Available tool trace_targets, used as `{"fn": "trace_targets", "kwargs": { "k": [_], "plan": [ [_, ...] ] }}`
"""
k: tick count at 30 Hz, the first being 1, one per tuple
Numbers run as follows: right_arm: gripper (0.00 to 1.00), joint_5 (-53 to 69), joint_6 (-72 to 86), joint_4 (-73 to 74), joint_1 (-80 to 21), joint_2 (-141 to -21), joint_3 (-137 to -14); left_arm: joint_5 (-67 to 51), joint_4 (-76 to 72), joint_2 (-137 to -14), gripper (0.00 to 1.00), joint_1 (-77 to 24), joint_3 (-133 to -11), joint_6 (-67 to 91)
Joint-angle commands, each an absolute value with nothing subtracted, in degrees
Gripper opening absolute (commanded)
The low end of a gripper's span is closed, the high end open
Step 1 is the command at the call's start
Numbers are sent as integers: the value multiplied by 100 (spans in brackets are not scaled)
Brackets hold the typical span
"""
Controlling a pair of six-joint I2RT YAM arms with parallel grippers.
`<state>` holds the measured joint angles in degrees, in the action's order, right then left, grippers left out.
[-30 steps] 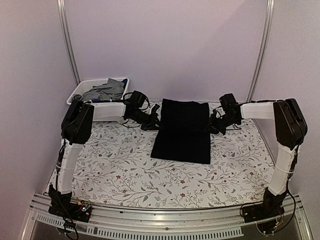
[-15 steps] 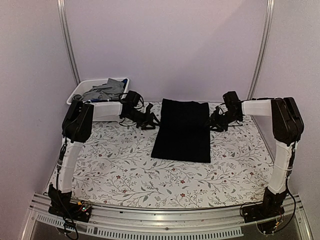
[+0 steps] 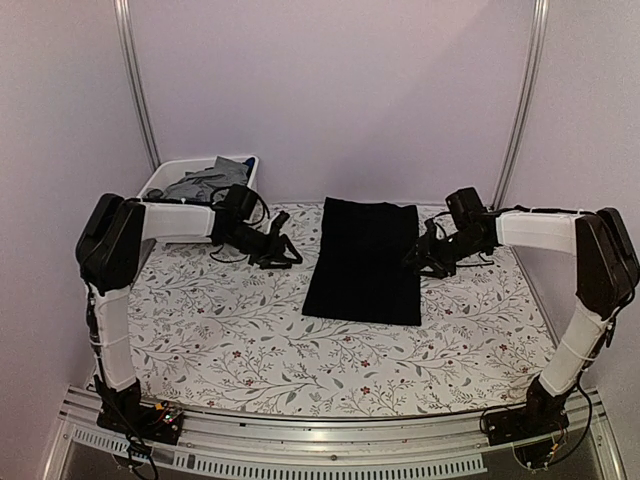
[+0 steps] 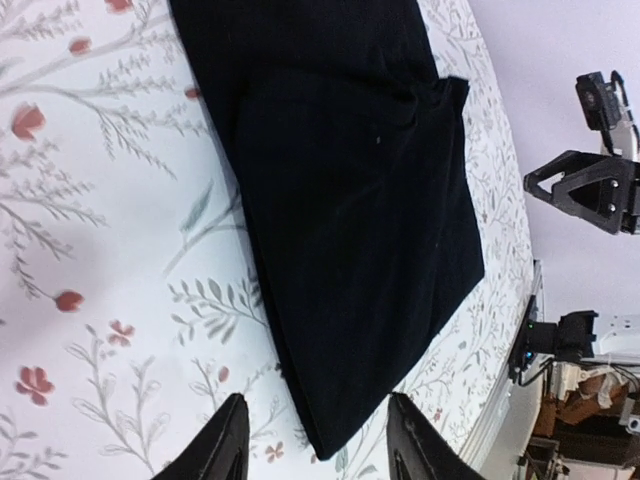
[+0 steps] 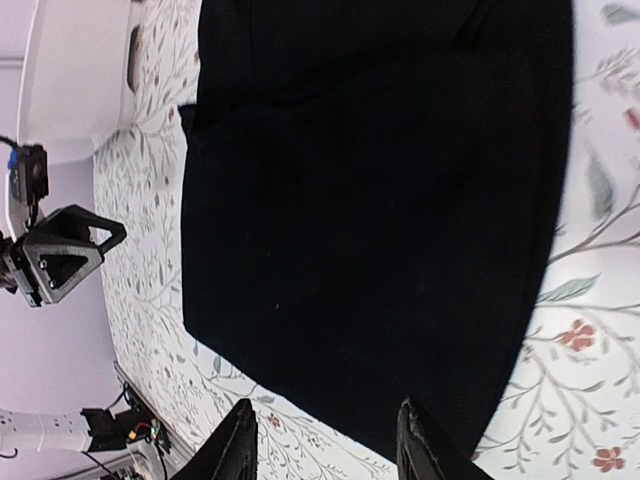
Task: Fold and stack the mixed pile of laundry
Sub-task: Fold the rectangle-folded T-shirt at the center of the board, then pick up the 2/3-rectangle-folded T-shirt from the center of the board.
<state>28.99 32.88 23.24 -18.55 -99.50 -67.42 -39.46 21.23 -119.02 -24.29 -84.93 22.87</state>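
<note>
At bench [image 3: 200, 330] centre, seen from above, the folded black garment [image 3: 365, 262] lies flat. The left fingers [image 3: 278, 252] are near its 9 o'clock and the right fingers [image 3: 418, 258] just beside its 3 o'clock. A white bin [image 3: 152, 185] at 11 o'clock holds grey cloth [image 3: 215, 180].

Left wrist: the fingers [image 4: 228, 445] are released, spread above the garment's edge.

Right wrist: the fingers [image 5: 420, 440] are likewise released.

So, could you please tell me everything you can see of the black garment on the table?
The black garment is soft, matte dark cloth, folded into a flat, roughly rectangular shape, with an overlapping layer edge visible. It lies mid-table on the floral tablecloth, between the left tool and right tool, both open and gripping nothing.
</note>
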Motion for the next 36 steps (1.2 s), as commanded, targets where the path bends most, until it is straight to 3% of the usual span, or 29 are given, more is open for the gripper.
{"fn": "trace_targets", "kwargs": {
  "k": [1,7,16,21,28,36],
  "plan": [
    [44,3142,3615,2047,-2504,-9851,-6136,-4136,1828,-11665,41,-2826,-7747,2204],
    [35,3415,4053,1375,-2656,-9850,-5344,-4284,1677,-11611,27,-3222,-7616,2155],
    [33,3042,4056,1738,-2573,-9852,-4662,-4004,1633,-11759,19,-3042,-7121,2434],
    [34,2996,4065,1970,-2572,-9438,-4766,-3784,1933,-11389,22,-2995,-6951,2165],
    [45,2521,4167,2526,-2439,-8849,-4789,-3996,1786,-11324,39,-3001,-6743,2241],
    [45,2570,3972,2446,-2434,-9425,-4955,-4185,1696,-11634,41,-3119,-6867,2068]
  ]
}}
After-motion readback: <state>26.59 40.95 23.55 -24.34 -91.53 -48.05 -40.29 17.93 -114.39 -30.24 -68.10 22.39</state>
